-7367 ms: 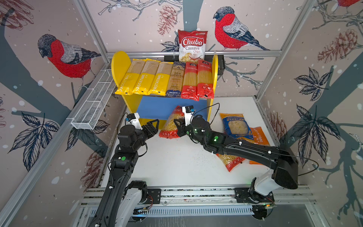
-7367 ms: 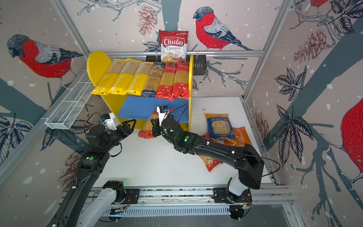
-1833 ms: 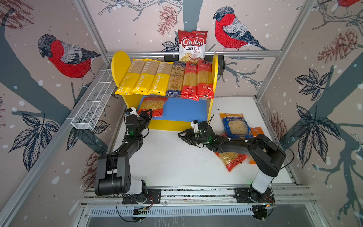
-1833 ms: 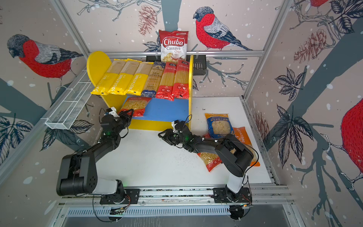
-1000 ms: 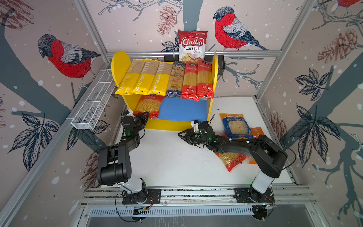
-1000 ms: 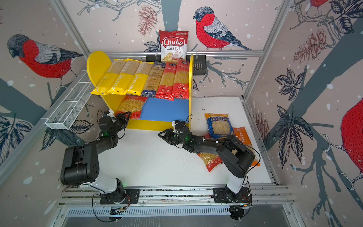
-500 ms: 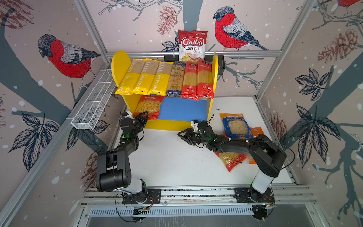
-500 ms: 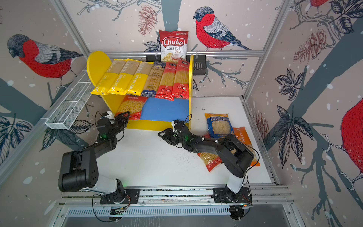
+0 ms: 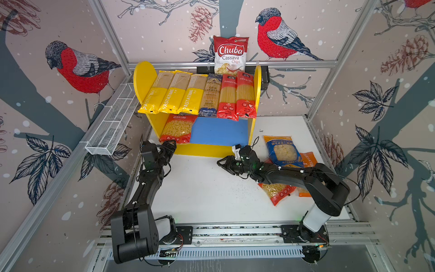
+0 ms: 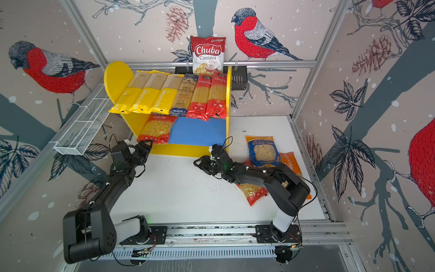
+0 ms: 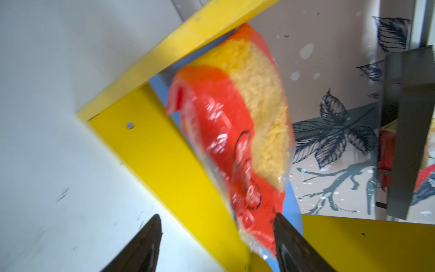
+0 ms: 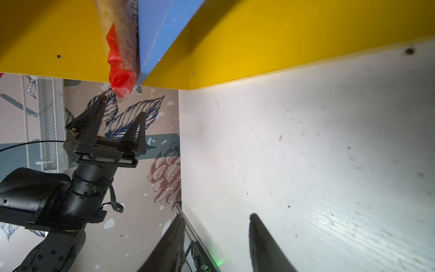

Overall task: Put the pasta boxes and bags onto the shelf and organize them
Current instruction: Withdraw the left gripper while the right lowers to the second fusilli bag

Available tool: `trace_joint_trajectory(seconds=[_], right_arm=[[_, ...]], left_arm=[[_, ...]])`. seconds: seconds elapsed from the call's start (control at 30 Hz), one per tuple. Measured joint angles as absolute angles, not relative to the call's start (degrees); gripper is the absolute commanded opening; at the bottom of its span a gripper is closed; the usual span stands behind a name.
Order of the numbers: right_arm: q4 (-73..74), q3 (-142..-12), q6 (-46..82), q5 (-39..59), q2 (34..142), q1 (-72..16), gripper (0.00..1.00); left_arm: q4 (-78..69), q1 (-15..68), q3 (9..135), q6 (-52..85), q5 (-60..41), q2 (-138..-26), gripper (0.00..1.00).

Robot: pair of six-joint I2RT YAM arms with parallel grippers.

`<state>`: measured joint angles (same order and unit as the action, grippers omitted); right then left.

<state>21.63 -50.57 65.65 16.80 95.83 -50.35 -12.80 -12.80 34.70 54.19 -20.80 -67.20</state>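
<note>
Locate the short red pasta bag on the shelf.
In both top views the red bag lies at the left end of the blue lower board, beneath the yellow PASTATIME packs, beyond the left gripper.

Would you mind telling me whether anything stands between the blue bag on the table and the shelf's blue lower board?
Yes: the shelf's yellow right side panel stands between the blue bag and the blue lower board. The board's open front looks unobstructed, apart from the open right gripper hovering before it.
</note>
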Motion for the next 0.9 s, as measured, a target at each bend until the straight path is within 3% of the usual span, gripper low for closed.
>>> trace_joint_trajectory(seconds=[0.2,0.63,0.9], right_arm=[[12.9,-45.7,60.1,8.7,87.8,-50.2,0.47],[-17.7,-39.0,52.4,-12.5,68.2,-40.7,0.52],[-17.8,-31.7,53.1,-16.3,69.5,-41.5,0.52]], left_arm=[[-5.5,-5.2,33.8,48.8,-16.5,-59.5,0.74],[-7.8,37.8,23.6,46.6,0.7,-54.8,0.74],[-16.6,43.2,24.5,46.7,3.4,-63.7,0.73]])
